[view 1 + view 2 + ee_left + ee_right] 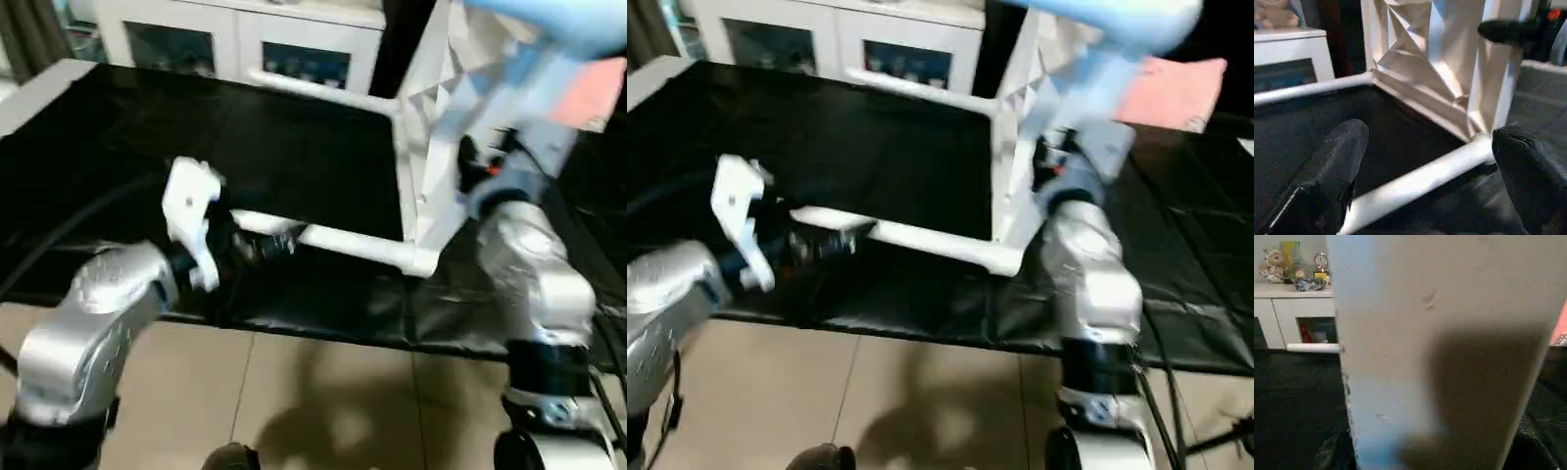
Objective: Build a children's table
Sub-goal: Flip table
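Observation:
The white tabletop [431, 117] stands on its edge on the black mat, its ribbed underside [1410, 44] facing left. Two white legs stick out of its corner sockets to the left: a near one [362, 245] and a far one [313, 90]. My left gripper [250, 245] is open, and its black fingers [1332, 171] are above the near leg [1420, 178], not around it. My right gripper [475, 162] is shut on the tabletop's right-hand edge, whose flat face [1449, 333] stands close before the right wrist camera.
A black mat [147, 127] covers the low platform, ending at its front edge above the tiled floor [294, 392]. A white cabinet with glass doors [245, 39] stands behind. A pink pillow [1176, 93] lies at the back right, under a blurred pale blue shape [549, 20].

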Motion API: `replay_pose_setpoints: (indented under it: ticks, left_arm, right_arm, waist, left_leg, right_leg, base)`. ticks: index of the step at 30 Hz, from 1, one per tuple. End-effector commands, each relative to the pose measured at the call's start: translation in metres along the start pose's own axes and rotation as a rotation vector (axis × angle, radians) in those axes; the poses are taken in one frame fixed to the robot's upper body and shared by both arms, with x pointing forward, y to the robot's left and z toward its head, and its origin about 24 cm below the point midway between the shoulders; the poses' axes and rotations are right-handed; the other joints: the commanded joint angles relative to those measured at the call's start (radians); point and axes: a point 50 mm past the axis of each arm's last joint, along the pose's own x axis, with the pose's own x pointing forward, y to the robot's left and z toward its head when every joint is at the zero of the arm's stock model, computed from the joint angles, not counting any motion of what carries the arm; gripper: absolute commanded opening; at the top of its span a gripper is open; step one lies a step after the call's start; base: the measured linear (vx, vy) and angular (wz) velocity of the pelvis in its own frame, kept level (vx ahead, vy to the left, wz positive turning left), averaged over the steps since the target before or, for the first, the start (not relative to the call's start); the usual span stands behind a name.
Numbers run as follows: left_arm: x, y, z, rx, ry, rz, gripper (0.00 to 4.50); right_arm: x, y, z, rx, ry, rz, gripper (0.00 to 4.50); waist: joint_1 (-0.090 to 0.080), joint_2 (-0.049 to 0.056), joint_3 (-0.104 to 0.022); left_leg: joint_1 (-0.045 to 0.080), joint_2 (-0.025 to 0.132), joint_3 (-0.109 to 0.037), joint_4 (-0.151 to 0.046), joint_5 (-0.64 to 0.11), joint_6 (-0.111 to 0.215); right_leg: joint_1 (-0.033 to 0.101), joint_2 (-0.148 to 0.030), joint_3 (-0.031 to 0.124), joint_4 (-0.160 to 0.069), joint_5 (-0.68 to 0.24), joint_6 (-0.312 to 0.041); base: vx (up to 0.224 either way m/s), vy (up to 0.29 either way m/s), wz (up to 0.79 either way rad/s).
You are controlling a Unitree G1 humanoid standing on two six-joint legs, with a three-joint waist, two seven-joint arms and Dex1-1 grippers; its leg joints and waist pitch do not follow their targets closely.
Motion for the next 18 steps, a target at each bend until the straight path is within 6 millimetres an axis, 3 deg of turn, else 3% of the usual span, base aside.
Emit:
replay_pose_setpoints:
  ticks: [1, 5, 11, 12, 13, 14, 18]
  left_arm:
    - [0.007, 0.003, 0.017, 0.102, -0.043, 0.012, 4.50]
    - [0.012, 0.009, 0.038, 0.283, -0.093, 0.047, 4.50]
    - [0.015, 0.017, 0.085, 0.692, -0.255, 0.124, 4.50]
    - [0.014, 0.017, 0.091, 0.739, -0.279, 0.135, 4.50]
    - [0.014, 0.018, 0.093, 0.750, -0.282, 0.142, 4.50]
    - [0.011, 0.023, 0.108, 0.858, -0.319, 0.208, 4.50]
    - [0.008, 0.027, 0.131, 1.021, -0.397, 0.242, 4.50]
  right_arm:
    - [0.005, 0.014, 0.005, -0.037, -0.015, 0.069, 1.90]
    - [0.010, 0.021, -0.001, -0.088, 0.016, 0.112, 1.90]
    - [0.017, 0.017, -0.017, -0.140, 0.076, 0.079, 1.90]
    - [0.018, 0.017, -0.018, -0.138, 0.078, 0.080, 2.45]
    - [0.018, 0.017, -0.018, -0.139, 0.078, 0.080, 2.59]
    - [0.019, 0.018, -0.020, -0.145, 0.084, 0.083, 2.59]
    - [0.018, 0.016, -0.024, -0.143, 0.081, 0.083, 2.81]
  waist:
    - [-0.005, 0.005, -0.071]
    - [-0.014, 0.005, -0.072]
    - [-0.020, 0.007, -0.072]
    - [-0.020, 0.007, -0.071]
    - [-0.021, 0.006, -0.071]
    - [-0.021, 0.012, -0.070]
    - [-0.020, 0.011, -0.074]
  left_leg:
    - [0.058, 0.049, -0.037, -0.070, -0.210, -0.117]
    - [0.057, 0.051, -0.040, -0.070, -0.215, -0.126]
    - [0.059, 0.053, -0.041, -0.069, -0.228, -0.131]
    - [0.062, 0.054, -0.040, -0.069, -0.241, -0.136]
    - [0.063, 0.055, -0.039, -0.069, -0.246, -0.139]
    - [0.063, 0.054, -0.040, -0.071, -0.259, -0.147]
    - [0.065, 0.055, -0.040, -0.068, -0.268, -0.154]
  right_leg:
    - [0.003, -0.060, 0.030, -0.083, -0.092, -0.070]
    - [0.008, -0.063, 0.028, -0.079, -0.096, -0.076]
    - [0.005, -0.065, 0.028, -0.084, -0.099, -0.078]
    - [0.002, -0.065, 0.028, -0.083, -0.108, -0.083]
    - [0.002, -0.066, 0.028, -0.082, -0.111, -0.085]
    - [-0.001, -0.064, 0.028, -0.084, -0.119, -0.088]
    - [-0.001, -0.067, 0.028, -0.080, -0.109, -0.102]
  base:
    - [0.000, 0.000, 0.00]
    - [0.000, 0.000, 0.00]
    - [0.000, 0.000, 0.00]
    - [0.000, 0.000, 0.00]
    - [0.000, 0.000, 0.00]
    - [0.000, 0.000, 0.00]
    - [0.000, 0.000, 0.00]
